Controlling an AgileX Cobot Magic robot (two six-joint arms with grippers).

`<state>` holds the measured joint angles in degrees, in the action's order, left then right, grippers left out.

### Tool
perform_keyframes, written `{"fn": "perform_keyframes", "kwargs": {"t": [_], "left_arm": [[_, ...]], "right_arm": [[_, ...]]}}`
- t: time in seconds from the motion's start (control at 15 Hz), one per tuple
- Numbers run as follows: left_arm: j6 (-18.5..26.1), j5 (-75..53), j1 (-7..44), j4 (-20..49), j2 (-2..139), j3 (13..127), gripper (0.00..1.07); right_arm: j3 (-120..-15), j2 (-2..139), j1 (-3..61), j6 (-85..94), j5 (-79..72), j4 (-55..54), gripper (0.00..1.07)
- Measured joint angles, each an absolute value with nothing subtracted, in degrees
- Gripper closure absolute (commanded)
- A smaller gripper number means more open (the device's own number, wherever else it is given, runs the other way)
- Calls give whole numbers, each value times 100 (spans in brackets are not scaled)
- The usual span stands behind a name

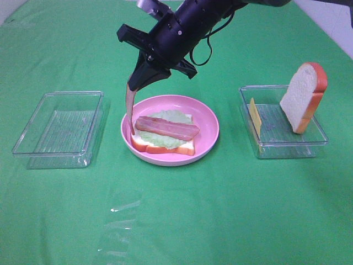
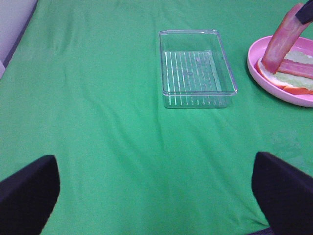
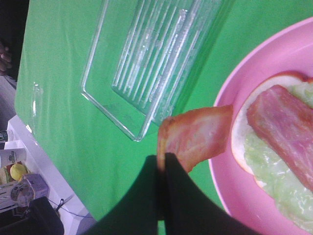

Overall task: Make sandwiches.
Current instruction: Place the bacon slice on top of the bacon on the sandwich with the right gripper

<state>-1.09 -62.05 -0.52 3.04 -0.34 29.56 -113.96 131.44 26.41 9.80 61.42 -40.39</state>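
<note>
On the pink plate (image 1: 207, 118) lies a partly built sandwich: a white bread slice (image 1: 165, 148) with orange crust, pale green lettuce (image 1: 165, 139) and one bacon strip (image 1: 167, 128) across the top. My right gripper (image 1: 133, 84) has reached across the middle and is shut on the top end of a second bacon strip (image 1: 129, 105). That strip hangs down, its lower end at the plate's left rim by the bread. In the right wrist view the fingertips (image 3: 164, 161) pinch this strip (image 3: 195, 137). My left gripper (image 2: 154, 161) stands open over bare cloth, holding nothing.
An empty clear tray (image 1: 58, 130) sits left of the plate, also in the left wrist view (image 2: 195, 68). The right tray (image 1: 284, 143) holds a leaning bread slice (image 1: 303, 96) and a yellow cheese slice (image 1: 254, 116). Green cloth covers the table.
</note>
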Motion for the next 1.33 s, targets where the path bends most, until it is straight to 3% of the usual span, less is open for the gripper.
{"fn": "perform_keyframes", "kwargs": {"t": [0.27, 0.67, 1.13, 1.2, 1.33], "left_arm": [[-109, -6205, -52, 304, -34, 2956, 6], [-109, -6205, -52, 304, -34, 2956, 6], [-109, -6205, -52, 304, -34, 2956, 6], [-109, -6205, -52, 304, -34, 2956, 6], [-109, -6205, -52, 304, -34, 2956, 6]], "right_arm": [[-11396, 13310, 2641, 980, 6136, -3627, 107], [-11396, 13310, 2641, 447, 6136, -1788, 107], [-11396, 13310, 2641, 378, 6136, -1662, 107], [-11396, 13310, 2641, 309, 6136, -1650, 87], [-11408, 13310, 2641, 115, 6136, -1593, 35]]}}
